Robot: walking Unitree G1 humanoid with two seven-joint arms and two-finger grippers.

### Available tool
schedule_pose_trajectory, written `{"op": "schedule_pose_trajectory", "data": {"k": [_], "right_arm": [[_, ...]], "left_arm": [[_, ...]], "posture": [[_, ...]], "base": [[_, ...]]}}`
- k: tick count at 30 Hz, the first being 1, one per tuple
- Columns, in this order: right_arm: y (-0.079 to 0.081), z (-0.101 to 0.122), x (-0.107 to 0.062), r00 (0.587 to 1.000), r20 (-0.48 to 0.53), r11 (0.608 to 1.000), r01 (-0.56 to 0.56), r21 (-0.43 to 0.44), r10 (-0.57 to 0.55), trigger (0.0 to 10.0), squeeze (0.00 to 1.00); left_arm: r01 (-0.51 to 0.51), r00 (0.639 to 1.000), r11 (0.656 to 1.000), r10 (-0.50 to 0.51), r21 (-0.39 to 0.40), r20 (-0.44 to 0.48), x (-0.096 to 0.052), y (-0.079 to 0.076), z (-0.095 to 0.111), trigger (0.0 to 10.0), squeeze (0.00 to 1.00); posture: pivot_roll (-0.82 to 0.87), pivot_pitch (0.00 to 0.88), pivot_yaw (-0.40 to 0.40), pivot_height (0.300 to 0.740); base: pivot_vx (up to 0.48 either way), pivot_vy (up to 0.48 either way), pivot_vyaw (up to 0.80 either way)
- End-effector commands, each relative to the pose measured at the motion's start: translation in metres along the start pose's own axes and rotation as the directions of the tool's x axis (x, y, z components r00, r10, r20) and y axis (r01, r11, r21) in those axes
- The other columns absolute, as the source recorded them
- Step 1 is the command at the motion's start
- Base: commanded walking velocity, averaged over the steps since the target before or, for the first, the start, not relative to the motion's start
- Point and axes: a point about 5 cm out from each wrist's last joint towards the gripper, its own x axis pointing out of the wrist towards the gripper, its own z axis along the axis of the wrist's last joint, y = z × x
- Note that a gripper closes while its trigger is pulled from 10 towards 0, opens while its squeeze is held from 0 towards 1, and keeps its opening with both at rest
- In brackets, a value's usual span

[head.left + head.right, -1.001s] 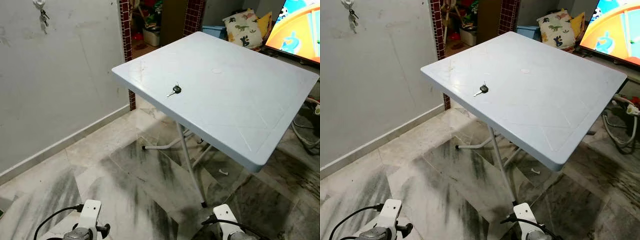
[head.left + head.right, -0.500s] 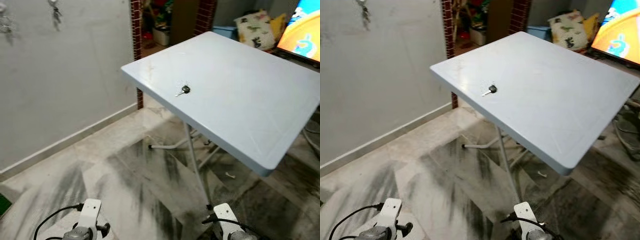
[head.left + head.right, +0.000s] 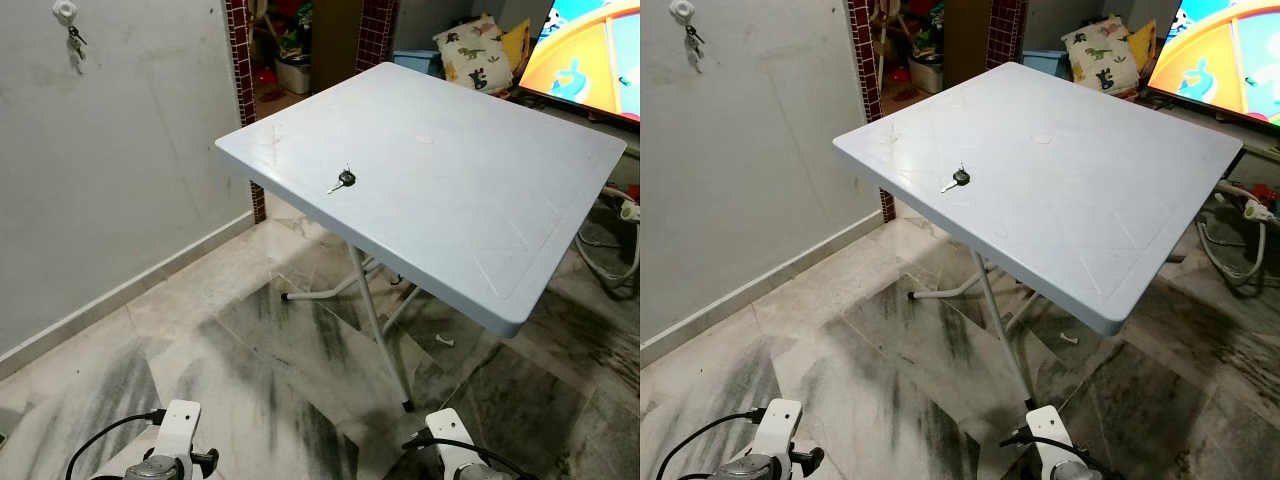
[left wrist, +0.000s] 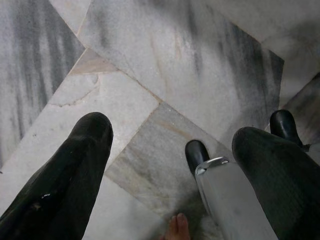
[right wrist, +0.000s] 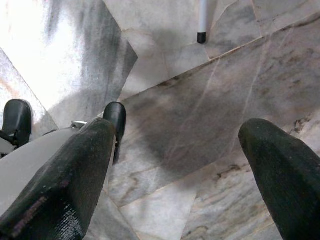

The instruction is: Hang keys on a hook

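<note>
A small key with a black head (image 3: 344, 181) lies on the pale blue folding table (image 3: 470, 190), near its left front corner. High on the grey wall at the left, a white hook (image 3: 66, 11) holds another bunch of keys (image 3: 74, 40). Both arms hang low, with their wrists at the bottom of the eye views. My left gripper (image 4: 170, 155) is open over the marble floor, nothing between its fingers. My right gripper (image 5: 180, 150) is open too, above the floor near a table leg foot (image 5: 201, 36).
The table's white legs (image 3: 375, 320) stand on the marble floor ahead. A brick pillar (image 3: 240, 60) and a cluttered doorway lie behind the table. A cushion (image 3: 470, 50) and a bright screen (image 3: 590, 60) are at the back right, cables (image 3: 620, 240) on the floor at the right.
The camera swung left and then back right. The key stays in the same place on the table. Both arms still hang down.
</note>
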Motion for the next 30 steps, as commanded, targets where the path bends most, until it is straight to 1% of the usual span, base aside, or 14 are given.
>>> {"op": "schedule_pose_trajectory", "data": {"k": [1, 5, 8, 11, 15, 17, 21, 23, 24, 25, 27, 28, 29, 30], "right_arm": [[-0.002, 0.003, 0.0, 1.0, 0.021, 1.0, 0.003, 0.015, -0.003, 10.0, 0.0], [-0.002, 0.004, 0.0, 0.999, 0.036, 1.0, 0.008, 0.014, -0.008, 10.0, 0.0], [-0.002, 0.005, 0.0, 0.998, 0.058, 0.999, 0.013, 0.033, -0.015, 10.0, 0.0], [-0.002, 0.007, 0.0, 0.997, 0.077, 0.999, 0.008, 0.045, -0.012, 10.0, 0.0], [-0.003, 0.01, -0.001, 0.994, 0.105, 0.999, 0.01, 0.045, -0.014, 10.0, 0.0], [-0.003, 0.011, -0.001, 0.993, 0.114, 0.999, 0.012, 0.036, -0.016, 10.0, 0.0], [-0.004, 0.013, -0.001, 0.99, 0.14, 0.999, 0.016, 0.033, -0.021, 10.0, 0.0], [-0.006, 0.016, -0.002, 0.982, 0.181, 0.998, 0.042, 0.048, -0.05, 10.0, 0.0], [-0.006, 0.016, -0.002, 0.982, 0.181, 0.998, 0.042, 0.048, -0.05, 10.0, 0.0], [-0.008, 0.018, -0.003, 0.974, 0.212, 0.995, 0.069, 0.066, -0.081, 10.0, 0.0], [-0.01, 0.021, -0.005, 0.96, 0.258, 0.992, 0.093, 0.087, -0.113, 10.0, 0.0], [-0.01, 0.023, -0.005, 0.955, 0.272, 0.992, 0.097, 0.086, -0.117, 10.0, 0.0], [-0.01, 0.023, -0.005, 0.953, 0.28, 0.991, 0.098, 0.085, -0.119, 10.0, 0.0], [-0.033, 0.047, -0.009, 0.923, 0.357, 0.989, 0.114, 0.097, -0.141, 10.0, 0.0]], "left_arm": [[-0.007, 1.0, 1.0, 0.007, 0.016, -0.013, 0.0, 0.001, -0.002, 10.0, 0.0], [-0.017, 1.0, 1.0, 0.017, 0.019, -0.011, 0.0, 0.002, -0.001, 10.0, 0.0], [-0.042, 0.999, 0.999, 0.042, 0.02, 0.006, 0.0, 0.003, 0.0, 10.0, 0.0], [-0.063, 0.998, 0.998, 0.063, 0.008, 0.029, 0.0, 0.004, 0.001, 10.0, 0.0], [-0.093, 0.993, 0.995, 0.096, -0.042, 0.062, -0.001, 0.005, 0.003, 10.0, 0.0], [-0.113, 0.99, 0.993, 0.116, -0.038, 0.076, -0.001, 0.006, 0.004, 10.0, 0.0], [-0.156, 0.979, 0.986, 0.162, -0.054, 0.127, -0.002, 0.007, 0.008, 10.0, 0.0], [-0.195, 0.964, 0.977, 0.208, -0.088, 0.166, -0.003, 0.008, 0.011, 10.0, 0.0], [-0.195, 0.964, 0.977, 0.208, -0.088, 0.166, -0.003, 0.008, 0.011, 10.0, 0.0], [-0.216, 0.954, 0.971, 0.232, -0.1, 0.192, -0.004, 0.009, 0.013, 10.0, 0.0], [-0.265, 0.921, 0.958, 0.284, -0.108, 0.267, -0.008, 0.023, 0.026, 10.0, 0.0], [-0.285, 0.891, 0.952, 0.305, -0.108, 0.336, -0.013, 0.043, 0.047, 10.0, 0.0], [-0.298, 0.868, 0.948, 0.316, -0.107, 0.383, -0.019, 0.056, 0.062, 10.0, 0.0], [-0.317, 0.839, 0.944, 0.326, -0.095, 0.437, -0.025, 0.066, 0.078, 10.0, 0.0]], "posture": [[0.01, 0.01, -0.004, 0.74], [0.01, 0.009, -0.004, 0.74], [0.0, 0.009, -0.002, 0.74], [0.01, 0.013, -0.007, 0.74], [0.01, 0.012, -0.01, 0.74], [0.02, 0.011, -0.013, 0.74], [0.02, 0.009, -0.015, 0.74], [0.02, 0.01, -0.019, 0.74], [0.02, 0.01, -0.019, 0.74], [0.02, 0.01, -0.019, 0.74], [0.02, 0.01, -0.021, 0.74], [0.02, 0.01, -0.021, 0.74], [0.02, 0.01, -0.021, 0.74], [0.02, 0.008, -0.02, 0.74]], "base": [[0.0, 0.0, 0.0], [0.0, 0.0, 0.0], [0.0, 0.0, 0.0], [0.0, 0.0, 0.0], [0.0, 0.0, 0.0], [0.0, 0.0, 0.0], [0.0, 0.0, 0.0], [0.0, 0.0, 0.0], [0.0, 0.0, 0.0], [0.0, 0.0, 0.0], [0.0, 0.0, 0.0], [0.0, 0.0, 0.0], [0.0, 0.0, 0.0], [0.0, 0.0, 0.0]]}}
